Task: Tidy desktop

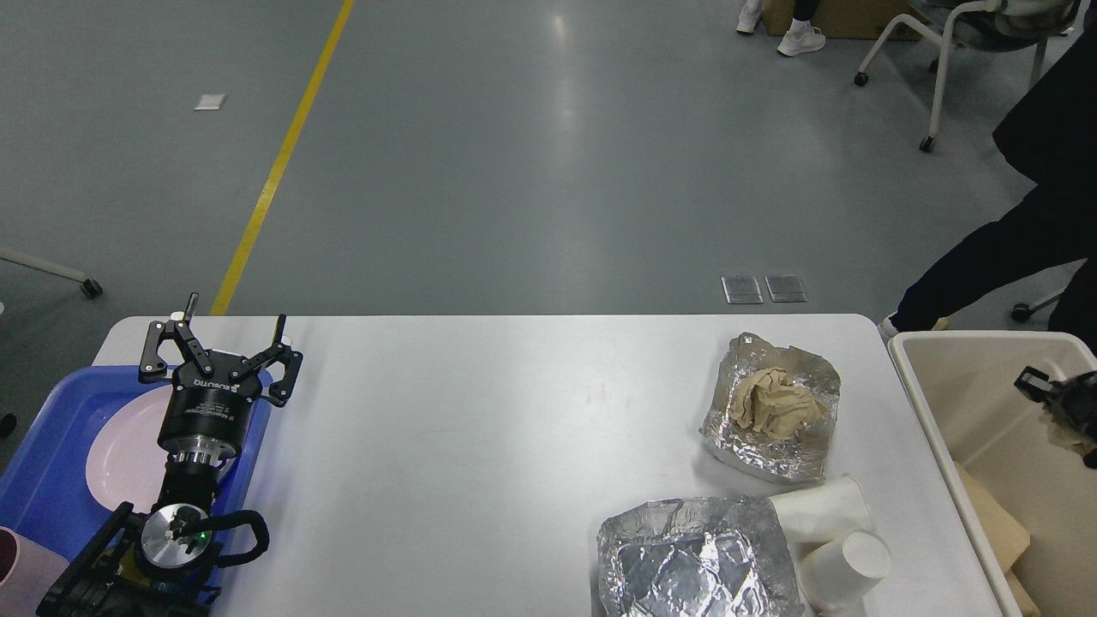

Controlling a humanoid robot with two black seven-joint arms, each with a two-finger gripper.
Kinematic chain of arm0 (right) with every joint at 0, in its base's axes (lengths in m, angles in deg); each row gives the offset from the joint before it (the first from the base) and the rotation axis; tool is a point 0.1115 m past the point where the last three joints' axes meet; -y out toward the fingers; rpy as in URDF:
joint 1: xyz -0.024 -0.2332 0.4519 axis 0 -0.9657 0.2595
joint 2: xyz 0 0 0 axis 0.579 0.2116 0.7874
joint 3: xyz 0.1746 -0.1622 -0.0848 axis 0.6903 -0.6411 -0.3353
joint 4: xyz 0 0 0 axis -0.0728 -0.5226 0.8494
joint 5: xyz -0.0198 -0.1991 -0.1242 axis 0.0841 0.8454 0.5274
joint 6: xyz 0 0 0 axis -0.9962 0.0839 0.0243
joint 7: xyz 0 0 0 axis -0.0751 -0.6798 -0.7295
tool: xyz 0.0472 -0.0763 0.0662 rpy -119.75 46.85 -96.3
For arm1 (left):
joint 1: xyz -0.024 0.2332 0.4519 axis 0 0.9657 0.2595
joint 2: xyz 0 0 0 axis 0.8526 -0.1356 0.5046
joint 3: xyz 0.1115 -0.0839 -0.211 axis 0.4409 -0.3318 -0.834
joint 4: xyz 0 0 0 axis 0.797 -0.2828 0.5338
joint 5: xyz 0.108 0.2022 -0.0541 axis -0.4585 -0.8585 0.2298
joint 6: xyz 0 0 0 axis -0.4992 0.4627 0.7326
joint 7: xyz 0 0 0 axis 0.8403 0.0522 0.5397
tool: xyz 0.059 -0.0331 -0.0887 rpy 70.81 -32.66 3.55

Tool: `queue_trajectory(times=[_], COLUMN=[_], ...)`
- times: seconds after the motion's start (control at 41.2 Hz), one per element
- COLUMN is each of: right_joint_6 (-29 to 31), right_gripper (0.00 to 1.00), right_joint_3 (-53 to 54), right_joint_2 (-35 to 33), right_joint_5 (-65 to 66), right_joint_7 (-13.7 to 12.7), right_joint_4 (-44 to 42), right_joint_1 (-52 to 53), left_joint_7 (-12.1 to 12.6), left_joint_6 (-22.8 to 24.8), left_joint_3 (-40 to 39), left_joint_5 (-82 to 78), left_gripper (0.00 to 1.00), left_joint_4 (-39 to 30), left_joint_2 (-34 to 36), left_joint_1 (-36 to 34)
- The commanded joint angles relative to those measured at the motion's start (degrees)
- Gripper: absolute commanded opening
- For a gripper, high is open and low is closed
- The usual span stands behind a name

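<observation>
The white desktop (480, 428) spans the head view. My left gripper (236, 313) hovers open and empty at its far left corner, beside the blue tray (43, 480). At the right edge only part of my right gripper (1061, 410) shows, above the beige bin (934, 403); a scrap of tan paper seems to sit under it, and its fingers cannot be told apart. On the right of the desktop lie a foil tray (801, 458) holding crumpled brown paper (774, 401), a second foil tray (694, 561), and two white paper cups (827, 510) on their sides.
The blue tray carries a pink plate (120, 458), with a pink cup (17, 566) at its near corner. Brown paper (994, 523) lies in the bin. A person in black (1003, 248) stands behind the bin, and a wheeled chair (943, 43) is farther back.
</observation>
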Motion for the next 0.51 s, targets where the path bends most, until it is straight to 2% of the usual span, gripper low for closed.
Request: queue_trajectory(times=[0.0,0.218,0.485], right_joint_6=[-6.96,-14.35,-14.8], right_gripper=[0.0,0.0,0.0], right_joint_3=[-0.44,-2.02,-1.93], right_joint_2=[4.09,8.05,8.14], right_joint_5=[0.07,0.16,0.16], right_joint_7=[0.0,-0.09,-0.53], right_joint_4=[-3.06,-4.12,-4.03], right_joint_1=[-8.8,-16.01,-17.16], left_joint_7=[0.0,0.0,0.0], left_joint_6=[-0.01,-0.01,-0.01], left_joint_3=[0.0,0.0,0.0], left_joint_5=[0.01,0.01,-0.08], left_gripper=[0.96,0.96,0.96], left_joint_4=[0.0,0.0,0.0], left_joint_2=[0.0,0.0,0.0], left_joint_1=[0.0,0.0,0.0])
